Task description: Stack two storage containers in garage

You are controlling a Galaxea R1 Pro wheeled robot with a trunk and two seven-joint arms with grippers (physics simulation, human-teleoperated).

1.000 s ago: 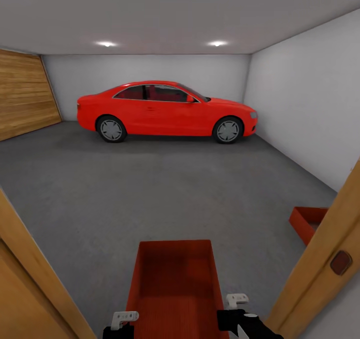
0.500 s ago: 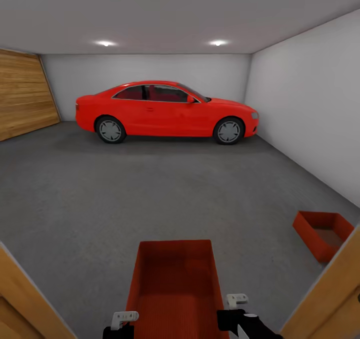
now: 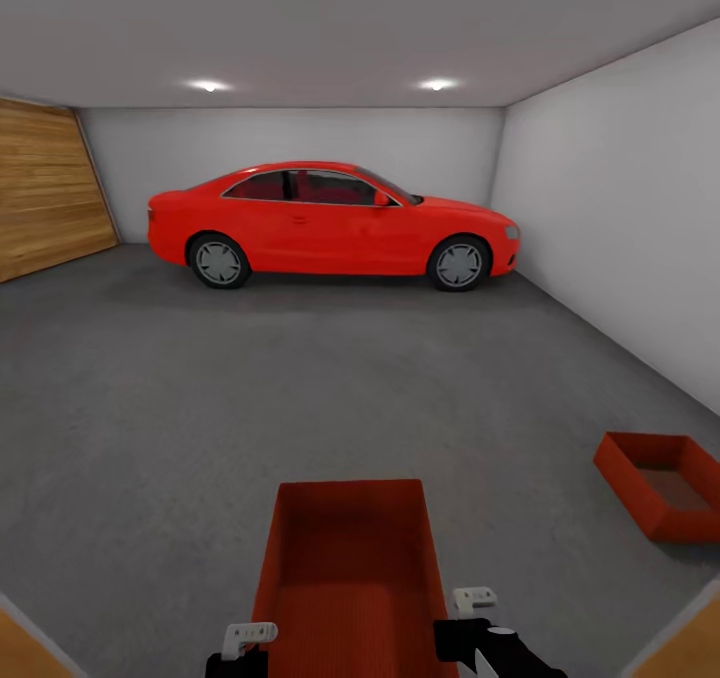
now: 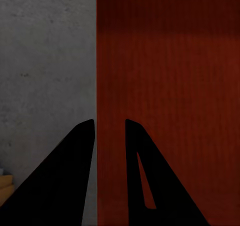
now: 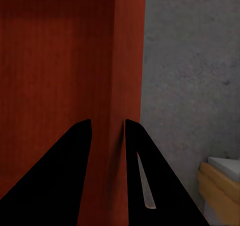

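Both claws are pinched on the side walls of one orange bin [image 3: 348,578], left claw [image 4: 109,128] and right claw [image 5: 108,128], other bin [image 3: 660,483] sitting off right on the concrete floor [image 3: 300,388].

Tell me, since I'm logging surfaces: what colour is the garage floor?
Dark grey, speckled concrete floor; the head view shows it best.

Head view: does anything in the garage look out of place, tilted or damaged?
Nothing stands out. The carried container sits level between the left gripper and right gripper, each clamped on a side wall. The second container rests upright on the floor.
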